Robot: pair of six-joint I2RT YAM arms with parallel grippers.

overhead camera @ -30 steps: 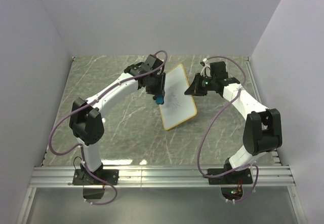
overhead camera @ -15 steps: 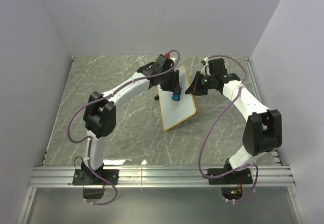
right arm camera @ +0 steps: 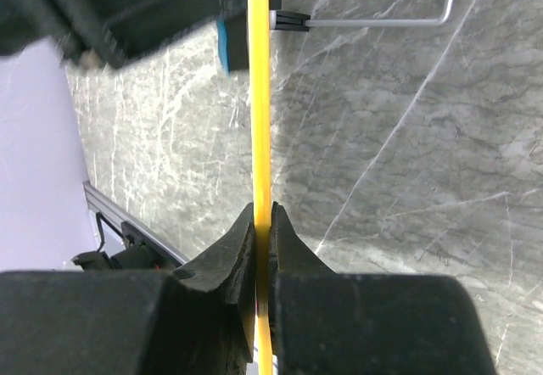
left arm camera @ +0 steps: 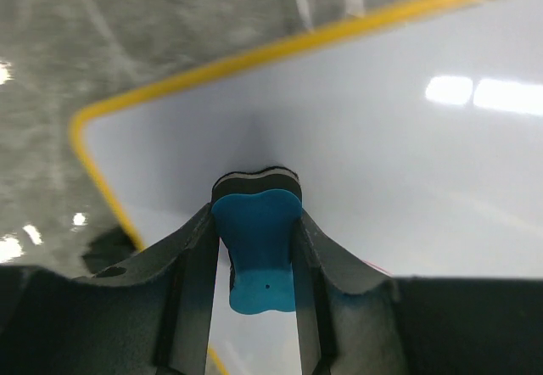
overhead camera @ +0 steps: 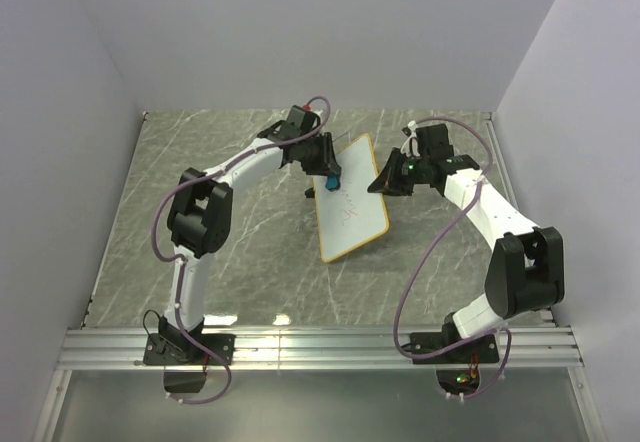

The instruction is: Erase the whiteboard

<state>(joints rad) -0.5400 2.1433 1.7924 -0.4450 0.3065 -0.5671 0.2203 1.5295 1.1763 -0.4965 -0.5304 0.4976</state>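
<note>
Above the grey marble worktop, left hand clamps a blue foam eraser against the yellow-framed whiteboard; right hand pinches its edge.

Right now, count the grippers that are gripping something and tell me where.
2. The left gripper is shut on the blue eraser, at the face of the whiteboard near its far-left edge; the right gripper clamps its right edge.

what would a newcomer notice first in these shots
The yellow-framed whiteboard at the centre, its edge pinched in the right gripper. The left gripper holds a blue eraser against the board's far left corner, with faint red marks lower on the white face.
</note>
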